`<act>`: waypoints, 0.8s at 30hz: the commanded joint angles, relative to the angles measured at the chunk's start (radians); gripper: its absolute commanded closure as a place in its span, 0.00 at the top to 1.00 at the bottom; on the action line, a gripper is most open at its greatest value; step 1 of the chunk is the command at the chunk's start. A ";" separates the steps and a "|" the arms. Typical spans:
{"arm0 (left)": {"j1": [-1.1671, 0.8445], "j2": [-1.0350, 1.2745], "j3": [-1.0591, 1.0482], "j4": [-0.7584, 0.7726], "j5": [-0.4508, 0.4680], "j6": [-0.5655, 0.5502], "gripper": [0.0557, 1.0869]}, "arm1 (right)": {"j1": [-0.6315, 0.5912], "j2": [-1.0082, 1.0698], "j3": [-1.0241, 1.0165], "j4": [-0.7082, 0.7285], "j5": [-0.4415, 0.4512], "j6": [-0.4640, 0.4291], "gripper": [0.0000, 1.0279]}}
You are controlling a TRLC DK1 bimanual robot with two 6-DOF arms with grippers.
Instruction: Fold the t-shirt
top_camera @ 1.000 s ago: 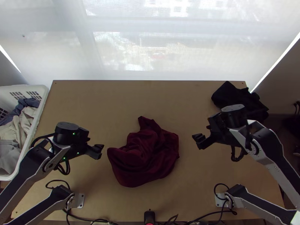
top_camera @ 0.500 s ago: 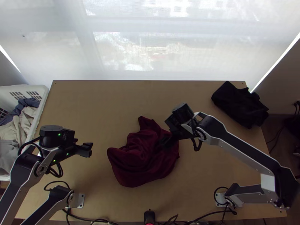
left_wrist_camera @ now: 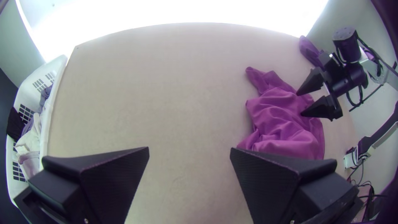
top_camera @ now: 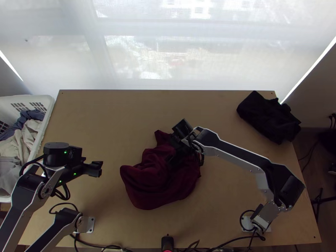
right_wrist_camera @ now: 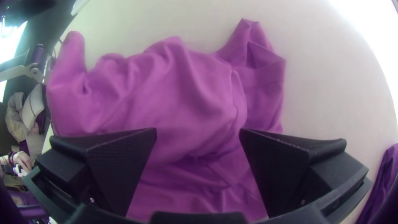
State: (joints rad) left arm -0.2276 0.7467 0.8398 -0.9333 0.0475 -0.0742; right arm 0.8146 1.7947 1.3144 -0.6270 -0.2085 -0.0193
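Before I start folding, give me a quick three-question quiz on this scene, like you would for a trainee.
1. True or false: the dark red t-shirt lies bunched on the table.
2. Where is the right tool? a) over the laundry basket; b) over the t-shirt; c) beyond the table's far edge.
3. Fill in the blank: the fingers of the left tool stand ____.

Key: 1 true; 2 b; 3 open.

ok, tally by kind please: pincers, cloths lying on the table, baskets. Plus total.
Pincers: 2 (left pincer, right pincer)
Cloths on the table: 2 (dark red cloth, black cloth)
Baskets: 1 (white basket)
Total: 5
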 commanded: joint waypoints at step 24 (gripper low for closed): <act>-0.009 -0.043 -0.021 0.010 0.009 -0.015 0.93 | -0.081 -0.055 0.336 -0.166 -0.003 -0.079 0.03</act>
State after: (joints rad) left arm -0.2317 0.7128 0.8135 -0.9264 0.0505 -0.0822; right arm 0.7658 1.7943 1.4853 -0.6804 -0.2138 -0.0769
